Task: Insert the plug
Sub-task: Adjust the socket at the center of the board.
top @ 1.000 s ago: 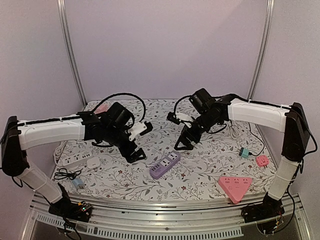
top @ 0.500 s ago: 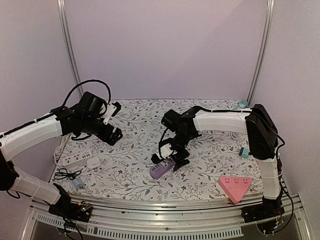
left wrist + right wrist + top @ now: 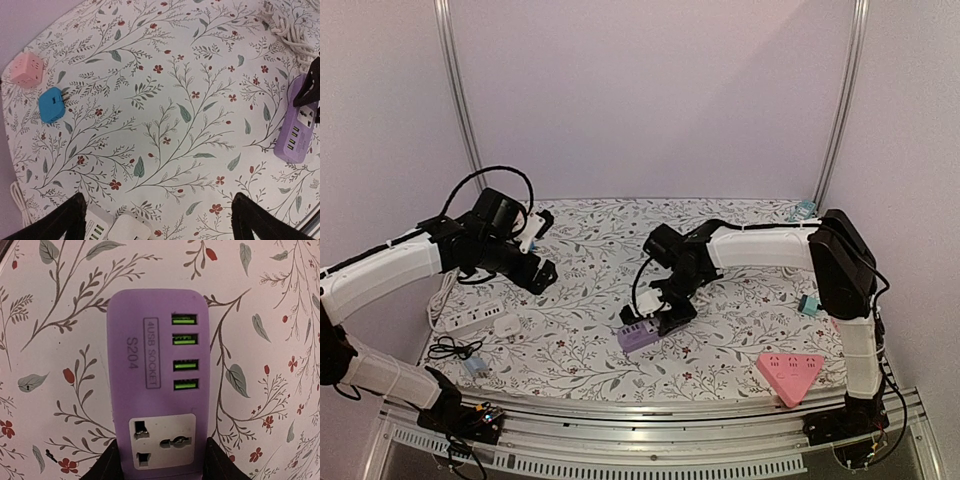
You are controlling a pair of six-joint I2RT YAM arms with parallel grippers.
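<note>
A purple power strip (image 3: 157,365) is seen lying flat on the flower-patterned table (image 3: 270,315). Four green USB ports (image 3: 185,352) are set above a white universal socket (image 3: 162,441). Its near end is flanked by the right tool (image 3: 160,462), whose black fingers (image 3: 106,466) are pressed against both long sides.

The purple socket strip (image 3: 157,385) lies flat, face up.

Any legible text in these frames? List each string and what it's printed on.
"4USB SOCKET": in an outlined box on the top face of the purple power strip, right wrist view.
"S204": beside that box on the same strip.
No readable marks on the white power strip, pink triangular socket, pink cube or blue adapter; all too small to tell.
</note>
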